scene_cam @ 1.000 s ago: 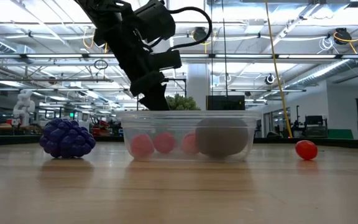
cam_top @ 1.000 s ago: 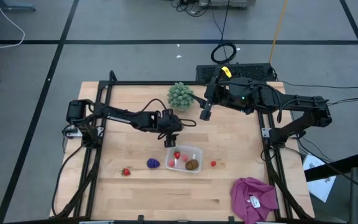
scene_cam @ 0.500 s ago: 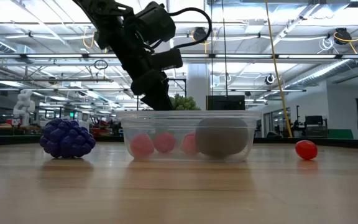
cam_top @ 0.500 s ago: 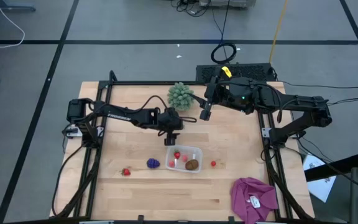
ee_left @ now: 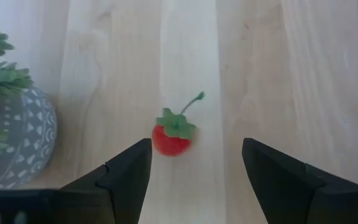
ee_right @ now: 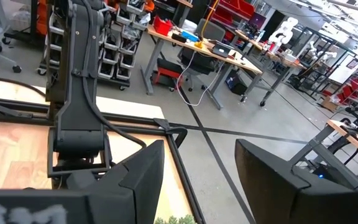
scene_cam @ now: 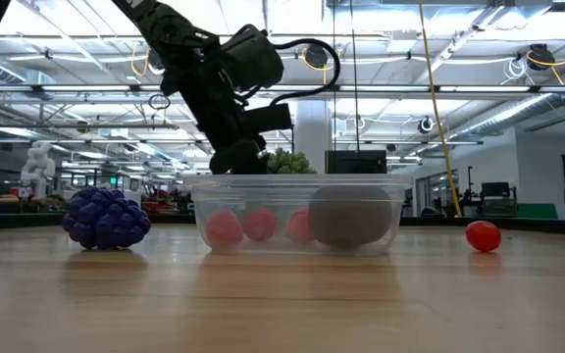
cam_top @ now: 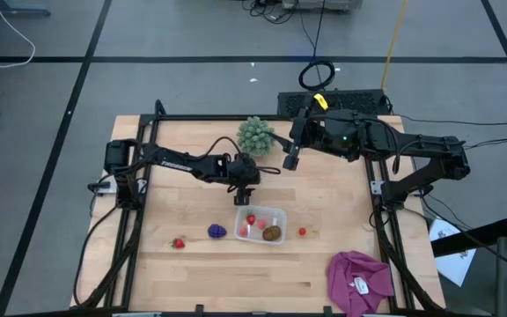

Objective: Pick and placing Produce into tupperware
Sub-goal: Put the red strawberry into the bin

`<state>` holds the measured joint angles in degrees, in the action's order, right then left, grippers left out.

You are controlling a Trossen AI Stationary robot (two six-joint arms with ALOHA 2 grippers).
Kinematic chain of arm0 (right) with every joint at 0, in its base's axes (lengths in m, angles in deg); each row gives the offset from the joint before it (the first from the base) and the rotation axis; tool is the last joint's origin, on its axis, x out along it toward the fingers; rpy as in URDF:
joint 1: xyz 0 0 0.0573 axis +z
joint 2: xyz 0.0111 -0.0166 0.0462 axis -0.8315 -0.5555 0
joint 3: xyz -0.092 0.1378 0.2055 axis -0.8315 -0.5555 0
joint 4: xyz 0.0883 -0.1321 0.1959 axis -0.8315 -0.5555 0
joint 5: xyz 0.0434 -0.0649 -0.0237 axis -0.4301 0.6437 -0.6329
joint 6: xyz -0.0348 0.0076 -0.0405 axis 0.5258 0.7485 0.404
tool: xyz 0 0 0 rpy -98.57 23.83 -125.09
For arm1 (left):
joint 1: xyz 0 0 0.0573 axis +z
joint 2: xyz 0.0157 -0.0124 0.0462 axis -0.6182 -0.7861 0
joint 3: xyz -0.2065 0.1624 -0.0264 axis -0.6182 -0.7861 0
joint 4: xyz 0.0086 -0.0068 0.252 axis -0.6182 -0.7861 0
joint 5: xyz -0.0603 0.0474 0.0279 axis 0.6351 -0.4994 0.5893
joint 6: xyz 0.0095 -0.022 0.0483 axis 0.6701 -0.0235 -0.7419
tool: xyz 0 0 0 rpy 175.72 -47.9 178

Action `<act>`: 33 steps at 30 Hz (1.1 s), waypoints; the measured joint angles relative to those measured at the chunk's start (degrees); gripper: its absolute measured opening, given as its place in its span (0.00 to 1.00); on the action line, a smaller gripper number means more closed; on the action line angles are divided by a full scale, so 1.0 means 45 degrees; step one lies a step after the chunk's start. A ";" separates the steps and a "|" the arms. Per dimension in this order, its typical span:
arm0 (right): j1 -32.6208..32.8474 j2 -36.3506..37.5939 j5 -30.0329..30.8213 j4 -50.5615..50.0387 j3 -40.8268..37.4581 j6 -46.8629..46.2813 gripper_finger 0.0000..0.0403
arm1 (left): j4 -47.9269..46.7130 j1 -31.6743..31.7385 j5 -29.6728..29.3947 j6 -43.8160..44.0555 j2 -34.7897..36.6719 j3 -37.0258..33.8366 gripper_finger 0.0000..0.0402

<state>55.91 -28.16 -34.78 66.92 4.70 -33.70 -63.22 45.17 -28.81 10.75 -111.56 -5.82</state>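
While the left gripper (ee_left: 191, 168) hovers with fingers spread and empty, a tiny red strawberry (ee_left: 171, 134) lies on the table between them. It looks light, rounded and likely slick (probably plastic), so a pinch across its red body seems surest, not the thin stem. The clear tupperware (cam_top: 260, 224) holds several pieces; a purple grape cluster (cam_top: 216, 231) sits beside it. The right gripper (cam_top: 290, 161), open, waits near the green spiky ball (cam_top: 255, 135). The pale wood table (cam_top: 183, 273) is smooth; a workshop lies beyond.
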 joint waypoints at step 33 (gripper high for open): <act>0.0000 0.0000 0.0000 0.0028 0.0000 0.0151 0.47 | 0.0156 0.0694 0.1228 -0.0423 0.0005 0.0005 0.64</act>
<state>55.91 -28.16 -34.78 67.05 4.70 -33.02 -62.51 48.29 -23.28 8.84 -111.54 -5.80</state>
